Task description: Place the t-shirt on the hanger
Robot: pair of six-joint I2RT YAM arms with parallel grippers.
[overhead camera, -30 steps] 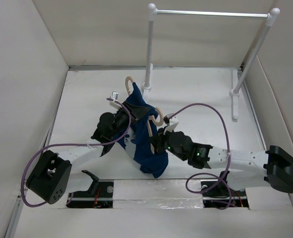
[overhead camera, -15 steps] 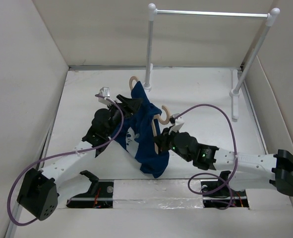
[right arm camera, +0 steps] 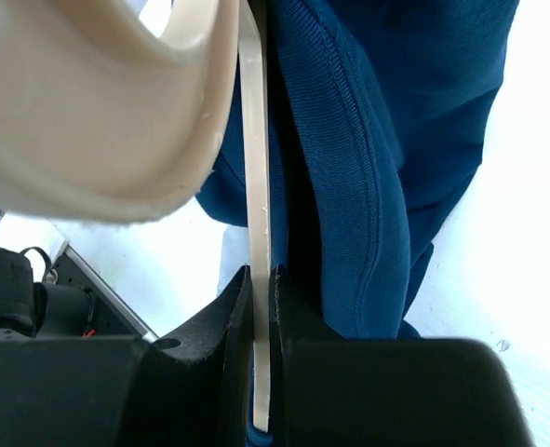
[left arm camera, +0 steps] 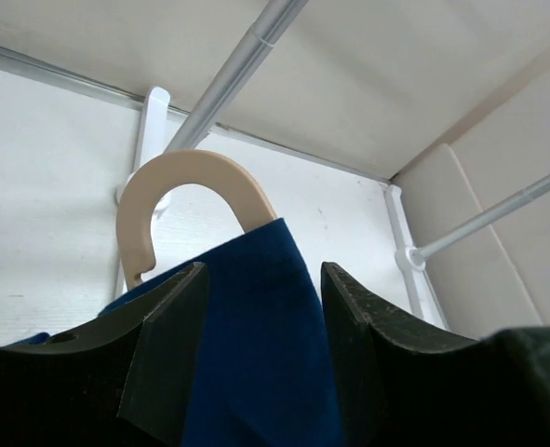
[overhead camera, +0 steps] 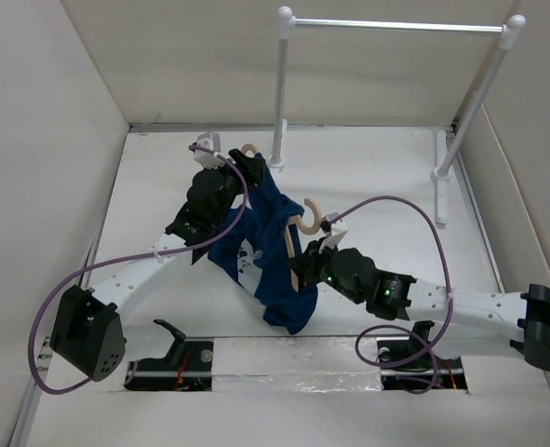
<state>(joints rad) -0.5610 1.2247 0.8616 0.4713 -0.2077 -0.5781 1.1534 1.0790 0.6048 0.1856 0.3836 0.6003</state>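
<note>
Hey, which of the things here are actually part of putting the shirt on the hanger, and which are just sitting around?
Part of the job:
t-shirt, draped on the hanger
hanger, clamped by the right gripper
left gripper, open at the shirt's upper edge

Just around:
rack, white posts with a silver bar
purple cables

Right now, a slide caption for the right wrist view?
Right gripper shut on the hanger, navy t-shirt hanging alongside.

Left arm (overhead camera: 135, 275) reaching forward and inward from its base, left gripper (left arm camera: 261, 279) raised with jaws apart, right arm (overhead camera: 442, 303) stretched low toward the left, right gripper (right arm camera: 261, 275) jaws pinched on the hanger (right arm camera: 254, 168)
</note>
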